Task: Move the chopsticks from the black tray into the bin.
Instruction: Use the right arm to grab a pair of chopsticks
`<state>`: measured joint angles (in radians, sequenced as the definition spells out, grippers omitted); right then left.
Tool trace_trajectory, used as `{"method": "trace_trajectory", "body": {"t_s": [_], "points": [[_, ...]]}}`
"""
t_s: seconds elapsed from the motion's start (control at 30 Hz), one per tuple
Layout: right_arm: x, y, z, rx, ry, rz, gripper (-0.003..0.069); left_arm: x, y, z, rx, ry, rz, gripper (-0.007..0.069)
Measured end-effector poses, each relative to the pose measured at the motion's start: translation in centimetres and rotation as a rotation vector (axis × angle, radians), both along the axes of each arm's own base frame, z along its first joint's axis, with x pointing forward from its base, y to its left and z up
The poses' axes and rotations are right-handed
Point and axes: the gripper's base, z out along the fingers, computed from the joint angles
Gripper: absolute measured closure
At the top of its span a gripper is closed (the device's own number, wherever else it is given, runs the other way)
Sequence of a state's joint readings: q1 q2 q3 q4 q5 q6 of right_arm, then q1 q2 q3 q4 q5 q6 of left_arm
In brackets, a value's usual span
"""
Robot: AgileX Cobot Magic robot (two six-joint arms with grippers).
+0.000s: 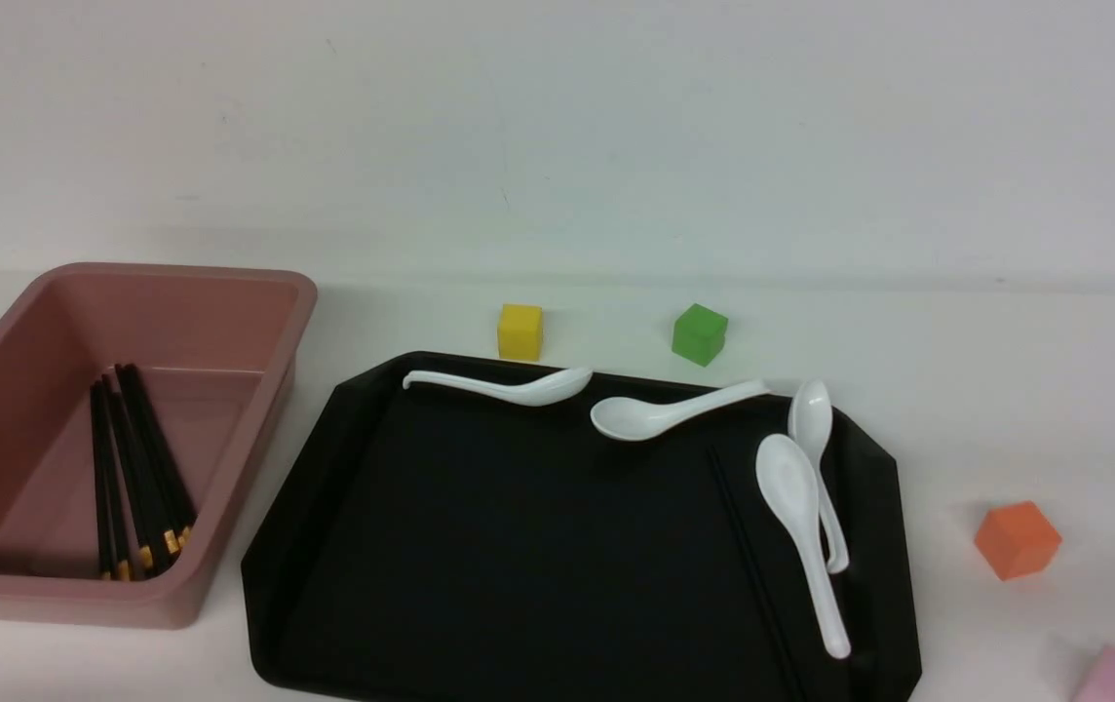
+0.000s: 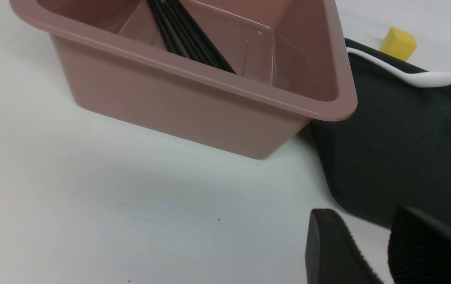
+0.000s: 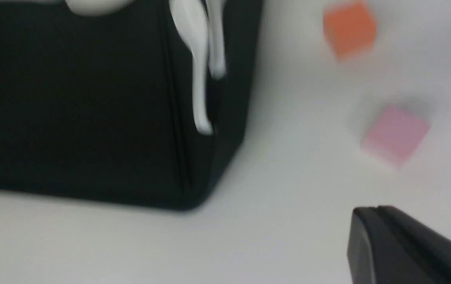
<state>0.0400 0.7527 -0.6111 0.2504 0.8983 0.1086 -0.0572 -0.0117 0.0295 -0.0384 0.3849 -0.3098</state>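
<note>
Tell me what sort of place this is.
Probably a robot test bench, not a kitchen: spoons lie in a tray, with coloured blocks beside it and a gripper nearby.

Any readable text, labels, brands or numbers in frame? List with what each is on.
None readable. The pink bin, black tray, white soup spoons and colored cubes show no lettering. The chopsticks in the bin have gold-colored ends; any marking there is too small to read.
</note>
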Motion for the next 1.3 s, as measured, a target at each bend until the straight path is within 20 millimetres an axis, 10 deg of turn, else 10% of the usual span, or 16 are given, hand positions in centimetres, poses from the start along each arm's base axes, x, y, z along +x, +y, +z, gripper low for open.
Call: {"method": "trace_trajectory", "body": {"t_s": [0.33,0.67,1.3], "points": [[7.3,7.5,-6.0,0.256,0.296,0.488,0.0521,0.0,0.0,0.0,0.000,0.000,0.000,0.0386],[13.4,15.6,-9.0,-0.117,0.431,0.542,0.0389,0.0,0.0,0.0,0.000,0.000,0.000,0.0386],[16.6,16.6,-12.6,-0.319,0.433,0.367,0.0268,0.0,0.0,0.0,0.000,0.000,0.000,0.0386]]}}
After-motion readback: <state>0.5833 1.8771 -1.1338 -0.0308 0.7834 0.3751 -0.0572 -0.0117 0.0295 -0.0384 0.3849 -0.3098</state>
